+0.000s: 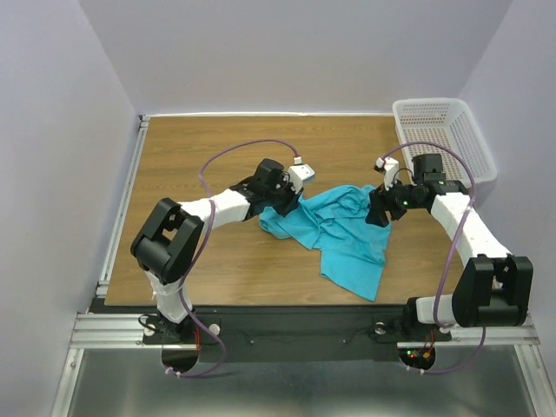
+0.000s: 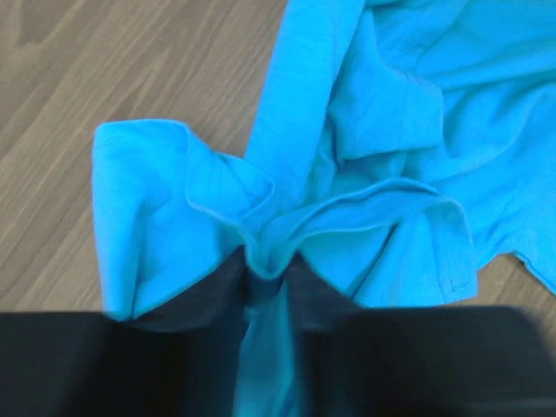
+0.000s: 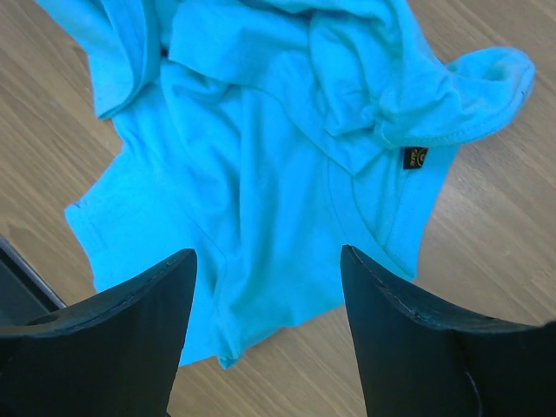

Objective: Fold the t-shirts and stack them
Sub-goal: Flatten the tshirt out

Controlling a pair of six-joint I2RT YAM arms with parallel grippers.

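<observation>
Pinching a raised fold at the upper-left edge of the t-shirt (image 1: 347,230), the left claw (image 1: 291,201) is clamped on cloth, while the right claw (image 1: 380,213) hangs over the garment's right edge with its fingers (image 3: 130,313) well apart and nothing between them. The shirt lies crumpled near the middle of the wooden surface (image 1: 217,156), its long axis running diagonally in the top view from beneath the left claw down toward the lower right of the frame. The white basket (image 1: 443,130) stands at the upper right, well apart from it. Both arms reach the cloth, but only the left one holds it. The right claw sits just over its side, so by my reading the coming move turns on that claw closing on an edge directly below it. The top view gives the overall lie of the shirt but hides the jaws. The left wrist view shows the hem squeezed between dark fingers, and the right wrist view shows a small dark mark (image 3: 415,157) seen nowhere else.
</observation>
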